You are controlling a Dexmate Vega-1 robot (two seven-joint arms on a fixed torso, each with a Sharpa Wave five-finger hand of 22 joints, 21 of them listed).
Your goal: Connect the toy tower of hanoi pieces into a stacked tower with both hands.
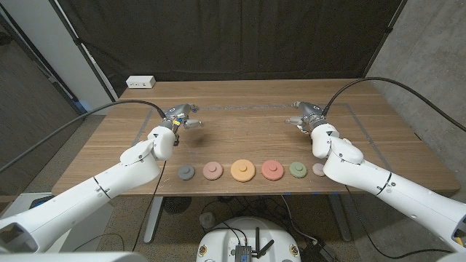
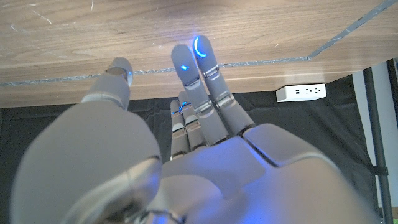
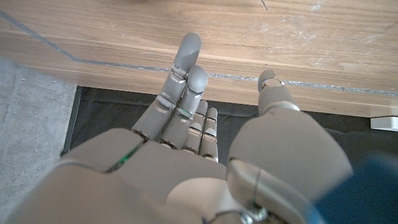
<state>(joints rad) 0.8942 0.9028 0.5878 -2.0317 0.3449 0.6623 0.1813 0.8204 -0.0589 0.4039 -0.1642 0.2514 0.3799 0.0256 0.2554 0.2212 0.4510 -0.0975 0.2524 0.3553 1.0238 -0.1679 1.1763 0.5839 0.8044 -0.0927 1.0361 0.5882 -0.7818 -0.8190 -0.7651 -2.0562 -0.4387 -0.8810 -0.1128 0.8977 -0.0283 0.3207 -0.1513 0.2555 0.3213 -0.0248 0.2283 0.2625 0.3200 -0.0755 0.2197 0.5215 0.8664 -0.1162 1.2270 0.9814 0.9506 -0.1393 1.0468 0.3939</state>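
Six discs (image 1: 242,170) lie in a row along the near tabletop (image 1: 240,127) edge. Left hand (image 1: 180,118) and right hand (image 1: 308,115) hover beyond, fingers released. A clumsy reach could knock discs off.

No text, label, brand, number or sign can be read anywhere. The power strip (image 1: 140,81) at the table's (image 1: 240,127) far left corner bears no legible marking.
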